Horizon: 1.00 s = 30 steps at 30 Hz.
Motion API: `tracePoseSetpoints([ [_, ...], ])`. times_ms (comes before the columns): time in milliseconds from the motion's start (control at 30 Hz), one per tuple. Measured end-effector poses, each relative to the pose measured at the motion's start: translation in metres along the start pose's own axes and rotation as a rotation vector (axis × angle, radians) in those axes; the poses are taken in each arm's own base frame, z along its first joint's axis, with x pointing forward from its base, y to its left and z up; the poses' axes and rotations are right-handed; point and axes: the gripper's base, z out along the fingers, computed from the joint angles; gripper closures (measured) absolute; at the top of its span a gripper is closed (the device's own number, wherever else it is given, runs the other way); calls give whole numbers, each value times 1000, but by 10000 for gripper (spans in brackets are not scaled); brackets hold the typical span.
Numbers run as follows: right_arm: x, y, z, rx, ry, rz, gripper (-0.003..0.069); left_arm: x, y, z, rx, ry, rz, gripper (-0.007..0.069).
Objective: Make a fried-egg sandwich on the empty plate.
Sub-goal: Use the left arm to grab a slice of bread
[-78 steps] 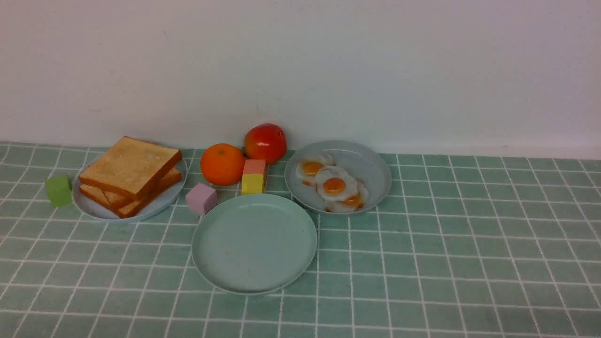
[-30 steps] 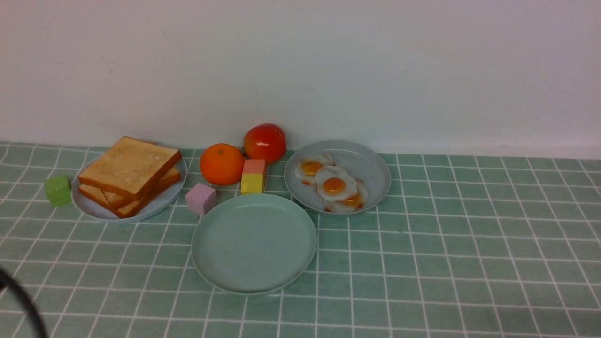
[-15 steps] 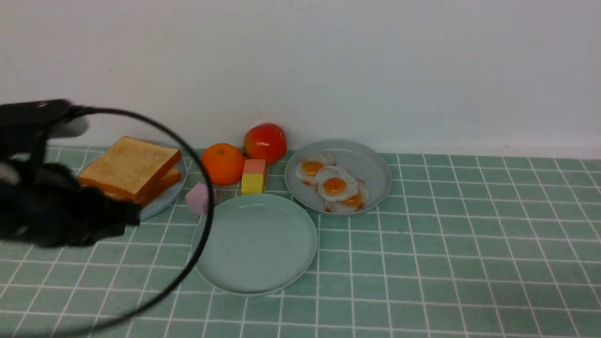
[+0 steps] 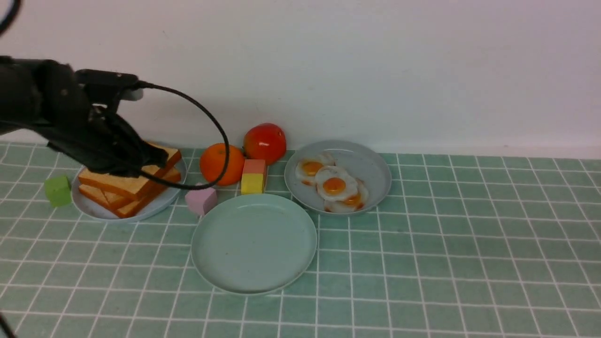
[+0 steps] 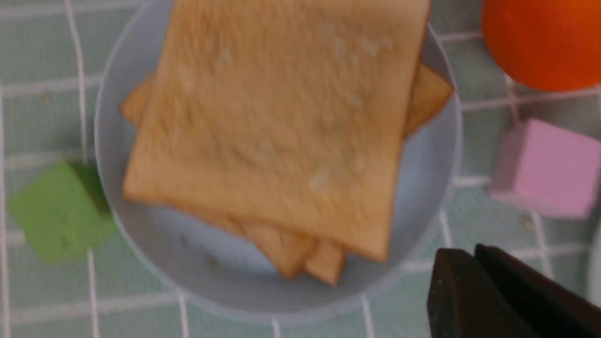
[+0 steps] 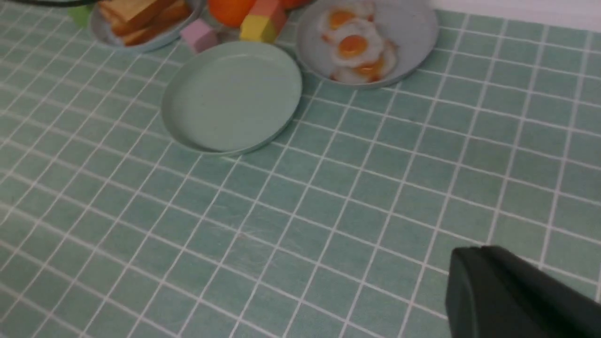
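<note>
A stack of golden-brown toast slices lies on a light blue plate at the left. My left gripper hovers over the stack's right edge, fingers together and holding nothing. Three fried eggs lie on a greyish-blue plate at the back centre. The empty plate, mint green, sits in front between them. My right gripper is shut and empty, high over the tiled cloth well short of the plates; the front view does not show it.
An orange, a red fruit, a yellow-and-pink block and a pink cube crowd between the toast plate and the egg plate. A green cube sits left of the toast plate. A white wall closes the back.
My left arm has swung in from the lower left and moved over the toast plate. The plates, toast and eggs have not moved.
</note>
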Motion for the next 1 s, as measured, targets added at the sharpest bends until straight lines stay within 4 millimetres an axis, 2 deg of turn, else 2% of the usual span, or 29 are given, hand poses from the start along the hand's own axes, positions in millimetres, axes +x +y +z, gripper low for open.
tracePoseSetpoints([
  [33, -1, 0, 2, -9, 9, -16, 659, -2, 1, 11, -11, -5, 31, 480],
  [67, -1, 0, 3, -9, 12, -18, 659, -2, 1, 11, -13, -5, 35, 471],
  [100, -1, 0, 4, -17, 16, -24, 659, -2, 2, 25, -24, -14, 64, 400],
  [200, -2, 1, 4, -29, 13, -22, 659, 2, 2, 47, -32, -18, 88, 279],
  [300, -2, 3, 4, -43, 14, -14, 658, 7, 2, 61, -38, -8, 111, 216],
  [400, -1, 5, 3, -70, 21, 1, 657, 7, 3, 68, -49, -13, 140, 202],
  [467, -1, 7, 3, -92, 25, 12, 657, 7, 4, 69, -54, -17, 156, 220],
  [533, 0, 9, 3, -112, 32, 21, 657, 7, 4, 71, -58, -14, 169, 284],
  [600, 0, 11, 2, -131, 33, 32, 656, 7, 5, 70, -63, -12, 179, 396],
  [633, 0, 11, 2, -132, 32, 32, 656, 7, 5, 70, -63, -12, 179, 407],
  [667, 1, 12, 2, -140, 37, 34, 655, 6, 5, 67, -64, -10, 179, 504],
  [700, 1, 12, 2, -140, 38, 34, 655, 6, 5, 67, -64, -10, 179, 504],
  [733, 3, 13, 0, -148, 45, 32, 655, 4, 5, 62, -66, -9, 180, 568],
  [800, 4, 14, -3, -149, 40, 27, 654, 3, 5, 55, -66, -2, 175, 568],
  [933, 6, 16, -8, -152, 22, 14, 652, -5, 2, 18, -59, 4, 123, 568],
  [1000, 7, 18, -12, -152, 9, -14, 651, -8, -17, -19, -28, -6, 127, 568],
])
